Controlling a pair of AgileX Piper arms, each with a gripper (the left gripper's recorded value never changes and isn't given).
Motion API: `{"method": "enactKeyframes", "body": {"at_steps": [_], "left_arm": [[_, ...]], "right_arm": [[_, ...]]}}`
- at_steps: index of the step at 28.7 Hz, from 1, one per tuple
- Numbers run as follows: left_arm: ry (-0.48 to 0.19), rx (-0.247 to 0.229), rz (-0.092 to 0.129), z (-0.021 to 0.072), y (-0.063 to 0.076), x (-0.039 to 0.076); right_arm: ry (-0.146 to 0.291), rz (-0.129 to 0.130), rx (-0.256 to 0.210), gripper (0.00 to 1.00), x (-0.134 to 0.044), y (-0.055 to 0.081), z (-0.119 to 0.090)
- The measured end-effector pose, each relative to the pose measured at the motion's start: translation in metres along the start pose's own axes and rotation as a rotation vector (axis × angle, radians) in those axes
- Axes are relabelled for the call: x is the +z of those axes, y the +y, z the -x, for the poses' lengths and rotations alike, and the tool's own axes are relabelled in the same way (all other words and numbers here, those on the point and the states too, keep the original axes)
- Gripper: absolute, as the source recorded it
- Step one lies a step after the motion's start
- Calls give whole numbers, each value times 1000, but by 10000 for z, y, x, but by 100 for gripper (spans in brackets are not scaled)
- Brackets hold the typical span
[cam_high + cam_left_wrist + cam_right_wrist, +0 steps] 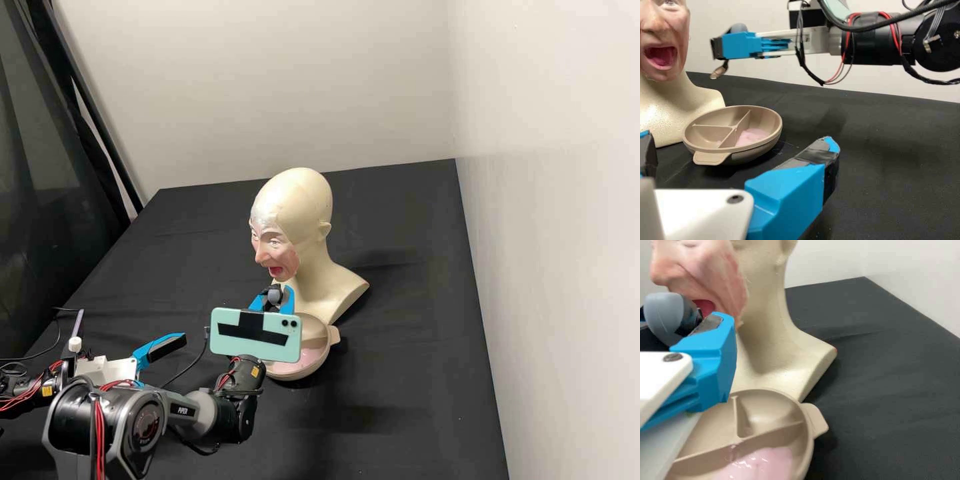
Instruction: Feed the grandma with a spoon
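From above, the right gripper (272, 301) sits just under the mannequin head's (293, 227) chin, pinching a grey-handled spoon (272, 291). The divided bowl (319, 353) lies just in front of the head's base, and the left gripper (160, 348) is well apart from the head. The left wrist camera shows its own fingers (805, 182) spread wide and the spoon's tip near the head's open mouth, not touching it. The right wrist camera shows pink food (760, 462) in the bowl section farthest from the head.

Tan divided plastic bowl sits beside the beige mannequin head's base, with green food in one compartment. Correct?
No. The food in the tan divided plastic bowl is pink, not green; the left wrist view shows it. The rest holds.
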Motion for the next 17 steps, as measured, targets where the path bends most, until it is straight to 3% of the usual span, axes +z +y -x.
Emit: {"method": "enactKeyframes", "body": {"at_steps": [4, 8, 11, 17], "left_arm": [[0, 0, 0, 0, 0, 0], [4, 1, 1, 0, 3, -12], [4, 1, 1, 0, 3, -12], [4, 1, 1, 0, 3, -12]], "right_arm": [[20, -6, 1, 0, -69, -19, -69], [8, -10, 7, 0, -89, -9, -112], [6, 7, 11, 0, -110, 5, -141], [18, 0, 33, 0, -158, 49, -193]]}}
